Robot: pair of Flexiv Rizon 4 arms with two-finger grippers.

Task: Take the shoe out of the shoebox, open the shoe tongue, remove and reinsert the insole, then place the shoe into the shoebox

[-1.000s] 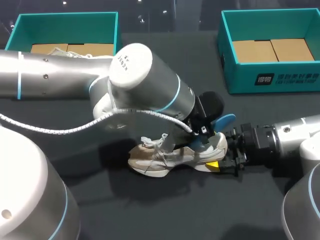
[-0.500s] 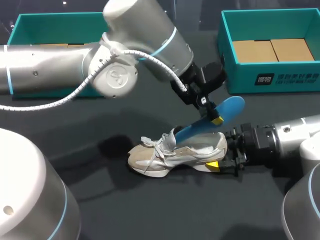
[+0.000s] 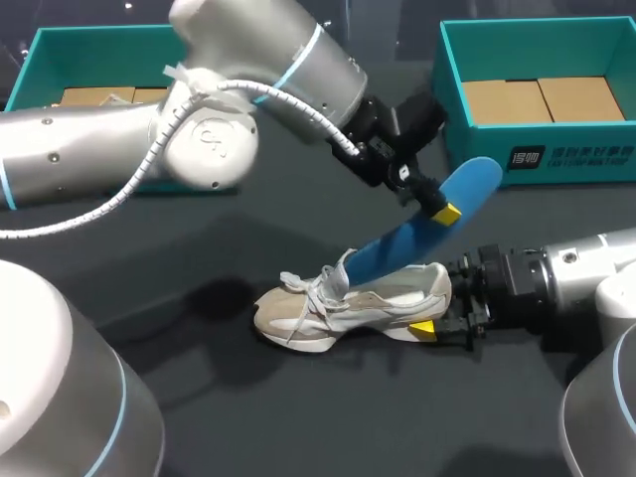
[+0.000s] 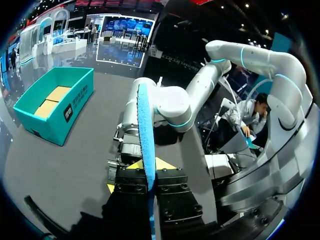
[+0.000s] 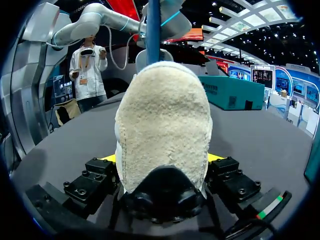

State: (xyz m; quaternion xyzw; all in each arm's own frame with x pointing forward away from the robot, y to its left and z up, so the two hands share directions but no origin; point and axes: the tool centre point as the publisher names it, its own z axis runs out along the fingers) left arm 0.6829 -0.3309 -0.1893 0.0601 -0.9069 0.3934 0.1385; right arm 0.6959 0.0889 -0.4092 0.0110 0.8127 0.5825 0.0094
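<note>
A beige and white shoe (image 3: 348,303) lies on its sole on the dark table, toe to the left. My right gripper (image 3: 447,298) holds its heel from the right, one finger on each side. In the right wrist view the fuzzy heel (image 5: 162,115) fills the gap between that gripper's (image 5: 161,160) fingers. My left gripper (image 3: 437,204) hangs above the heel, shut on a blue insole (image 3: 417,234). The insole slants down, and its lower end still dips into the shoe's opening. The left wrist view shows the insole (image 4: 145,130) edge-on between the fingers of the left gripper (image 4: 151,185).
Two teal shoeboxes with cardboard floors stand at the back of the table, one at the left (image 3: 129,45) and one at the right (image 3: 537,149). My left arm spans the table's middle. Bare dark tabletop lies in front of the shoe.
My left gripper has risen up and to the right from the shoe's opening, drawing the blue insole most of the way out. The shoe and my right arm have stayed put.
</note>
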